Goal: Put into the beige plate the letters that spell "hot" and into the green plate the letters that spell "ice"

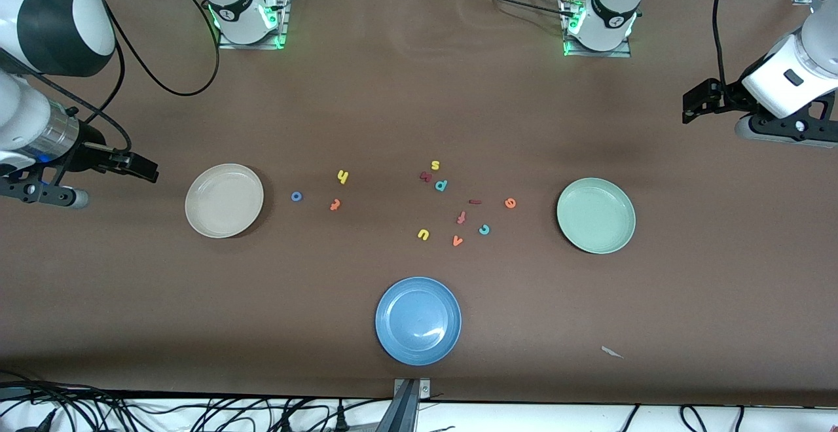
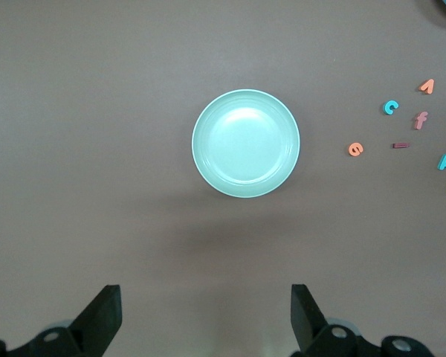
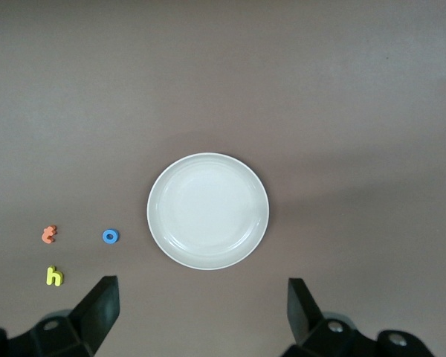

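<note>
The round cream-beige plate (image 1: 224,200) lies on the brown desk (image 1: 419,105) toward the right arm's end, with nothing in it. At its 3 o'clock in the front view come the blue ring-shaped foam "o" (image 1: 296,196), then the orange foam "t" (image 1: 334,205), with the yellow foam "h" (image 1: 342,176) at the "t"'s 12 o'clock. The right gripper (image 1: 145,169) hangs at the beige plate's 9 o'clock, over bare desk, jaws spread wide and holding nothing; in the right wrist view its fingers (image 3: 97,312) frame the plate without touching it.

The round pale mint-green plate (image 1: 596,215) lies toward the left arm's end, also bare. At its 9 o'clock sit the orange foam "e" (image 1: 510,203) and then the dark red foam bar "i" (image 1: 474,201); the teal foam "c" (image 1: 484,229) lies at about 8 o'clock. The left gripper (image 1: 695,103) hangs at the green plate's 1 o'clock, well apart from it, jaws wide and empty.

A round blue plate (image 1: 418,320) lies nearest the front camera
</note>
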